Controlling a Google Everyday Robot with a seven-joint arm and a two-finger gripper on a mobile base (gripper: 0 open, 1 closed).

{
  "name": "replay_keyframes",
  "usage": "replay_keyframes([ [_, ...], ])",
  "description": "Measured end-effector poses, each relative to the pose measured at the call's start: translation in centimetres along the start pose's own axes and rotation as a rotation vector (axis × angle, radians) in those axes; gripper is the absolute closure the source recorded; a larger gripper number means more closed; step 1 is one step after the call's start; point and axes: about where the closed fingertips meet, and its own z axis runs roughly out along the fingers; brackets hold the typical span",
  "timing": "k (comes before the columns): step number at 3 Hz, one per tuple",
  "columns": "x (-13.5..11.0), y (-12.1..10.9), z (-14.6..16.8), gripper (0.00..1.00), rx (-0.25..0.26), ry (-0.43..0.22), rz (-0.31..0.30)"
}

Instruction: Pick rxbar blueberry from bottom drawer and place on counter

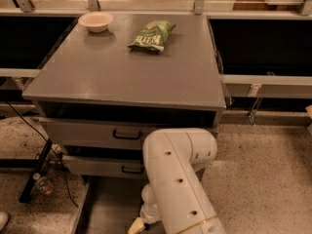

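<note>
Note that the arm fills the lower centre of your camera view: its large white link runs from a rounded elbow down and out past the bottom edge. The wrist emerges at the link's left side and points downward. The gripper sits just below the wrist at the bottom edge, with only its pale tip visible.

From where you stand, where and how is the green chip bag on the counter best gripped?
Probably from above, across the narrow width near the middle of the chip bag: it lies flat on the counter, puffed, with free space along both long sides. The gripper is much lower, down at the bottom drawer.
</note>
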Motion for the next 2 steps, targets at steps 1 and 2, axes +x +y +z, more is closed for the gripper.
replay_keyframes([
  [1,-0.28,0.23,0.35,0.0,0.03,0.006,0.074],
  [2,-0.1,0.03,0.2,0.0,0.026,0.004,0.077],
])
